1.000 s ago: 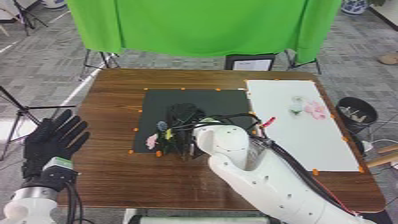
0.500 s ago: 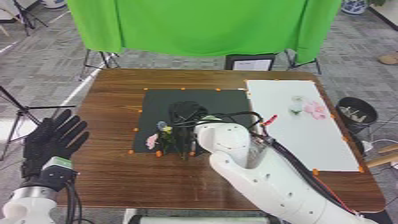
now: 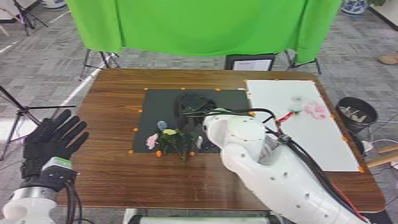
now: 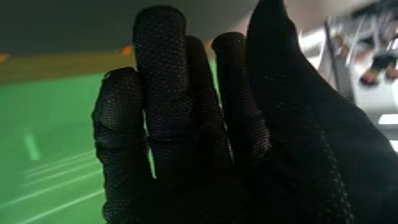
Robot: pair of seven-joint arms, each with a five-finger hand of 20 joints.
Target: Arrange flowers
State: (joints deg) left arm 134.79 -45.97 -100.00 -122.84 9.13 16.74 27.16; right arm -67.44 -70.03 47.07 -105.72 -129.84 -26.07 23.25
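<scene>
Green cloth (image 3: 204, 25) hangs beyond the brown wooden table (image 3: 111, 175); grey floor (image 3: 151, 61) around, black bin (image 3: 360, 103) near the table's right side

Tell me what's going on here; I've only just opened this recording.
It's a flower-arranging job. The robot's right hand is over the black mat, fingers straight, with nothing visible in its grasp. Beside it on the mat are a blue flower, a yellow flower and a light pink flower. A pink blossom and a paler one are on the white board. The left hand waits open at the robot's left.
</scene>
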